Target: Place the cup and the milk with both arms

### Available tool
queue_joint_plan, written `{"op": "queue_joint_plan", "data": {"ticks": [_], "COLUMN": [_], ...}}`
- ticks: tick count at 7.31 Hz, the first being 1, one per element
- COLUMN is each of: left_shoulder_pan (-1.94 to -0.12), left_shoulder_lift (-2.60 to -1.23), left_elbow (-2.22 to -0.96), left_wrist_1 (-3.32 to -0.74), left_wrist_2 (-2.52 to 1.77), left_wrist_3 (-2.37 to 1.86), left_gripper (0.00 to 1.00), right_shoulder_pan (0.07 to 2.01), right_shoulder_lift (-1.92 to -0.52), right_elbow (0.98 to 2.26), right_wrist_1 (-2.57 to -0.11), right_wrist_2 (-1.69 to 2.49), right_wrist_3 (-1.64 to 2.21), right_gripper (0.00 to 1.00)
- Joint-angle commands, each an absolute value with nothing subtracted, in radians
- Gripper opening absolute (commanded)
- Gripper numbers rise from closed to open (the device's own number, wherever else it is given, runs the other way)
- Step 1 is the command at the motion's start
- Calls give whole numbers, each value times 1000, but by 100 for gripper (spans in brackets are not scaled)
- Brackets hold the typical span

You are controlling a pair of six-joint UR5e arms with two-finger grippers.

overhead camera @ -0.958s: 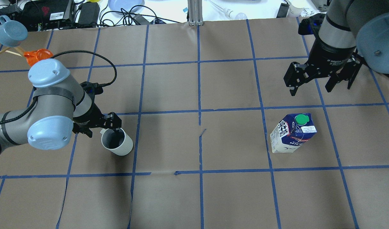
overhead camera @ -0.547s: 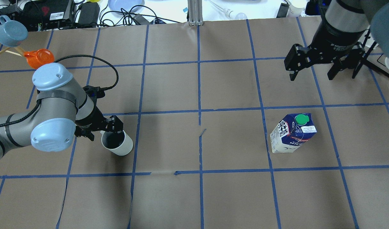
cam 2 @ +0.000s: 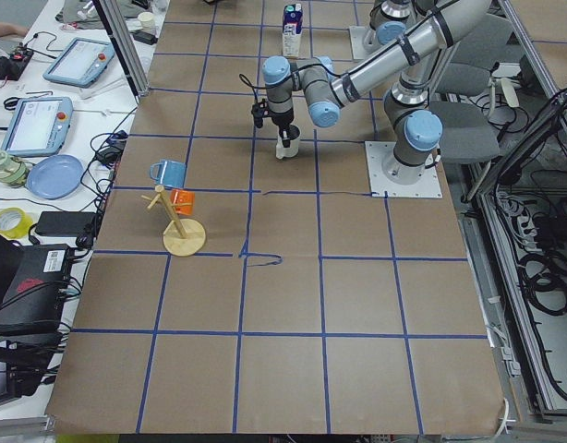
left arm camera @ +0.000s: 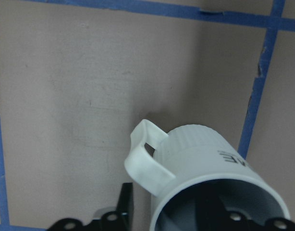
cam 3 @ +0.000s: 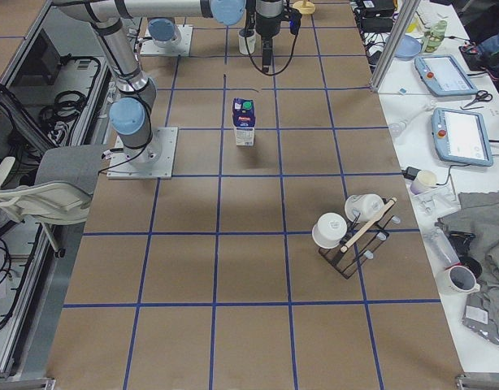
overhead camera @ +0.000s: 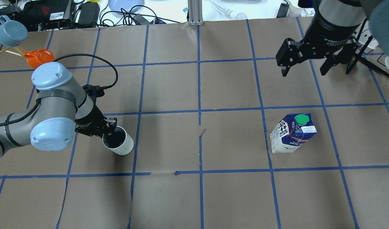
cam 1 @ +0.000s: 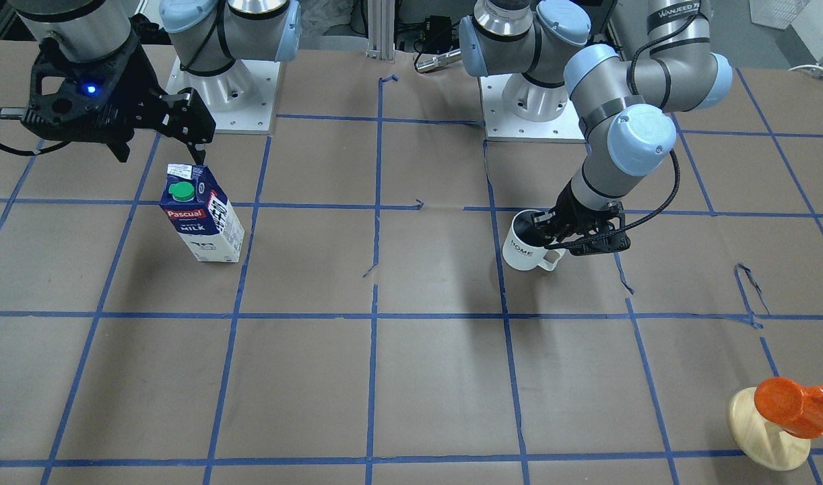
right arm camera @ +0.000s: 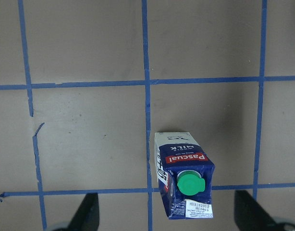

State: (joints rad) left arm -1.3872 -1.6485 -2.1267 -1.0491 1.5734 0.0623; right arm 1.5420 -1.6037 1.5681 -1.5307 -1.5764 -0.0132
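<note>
Table (overhead camera: 197, 197): brown paper surface gridded with blue tape. It lay beneath both sets of jaws and carried both task objects.
Left arm (overhead camera: 54, 108): was bent low, with its wrist over the cup.
Right arm (overhead camera: 336, 19): was raised, with its wrist looking straight down on the milk.
Right gripper (overhead camera: 303, 70): its jaws were spread wide and held nothing.
Left gripper (overhead camera: 107, 128): its jaws were drawn narrow astride the cup wall, one finger inside the bowl and one outside by the handle. The wrist view cropped the pads, so whether they were already pinching the wall could not be told.
Milk (overhead camera: 293, 133): stood upright on the table below the right jaws. In the wrist view it sat roughly centred between them and clear of both fingers.
Cup (overhead camera: 119, 143): stood mouth up, with its rim between the left jaws. It appeared to rest on the table.
Handle (left arm camera: 145, 156): lay just beside the outer left finger.
Green cap (right arm camera: 190, 184): sat on the carton's gable, facing up toward the right jaws.
Step in hand (judged): securing the cup while the right jaws lined up over the milk.
Doing it well: the left jaws should close squarely on the wall, not the handle, and lift without tilting. The right jaws should come straight down, centred, and grip the carton's flat sides below the gable, clear of the cap.
</note>
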Motion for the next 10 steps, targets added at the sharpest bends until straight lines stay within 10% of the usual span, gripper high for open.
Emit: {"op": "queue_joint_plan", "data": {"ticks": [1, 10], "left_shoulder_pan": [-1388, -1801], "left_shoulder_lift": [-1657, -1986], "left_elbow": [-2086, -1568], "left_wrist_1": [-1055, -1097], "left_wrist_2": [1568, 1463], "left_wrist_3": [60, -497], "left_gripper": [10, 10], "right_shoulder_pan": [1545, 1546], "right_shoulder_lift": [-1598, -1603], "right_elbow": [1565, 1577], "right_wrist_1": [-1537, -1574], "right_wrist_2": [-1580, -1586], "right_wrist_3": [-21, -21], "right_gripper": [100, 100]}}
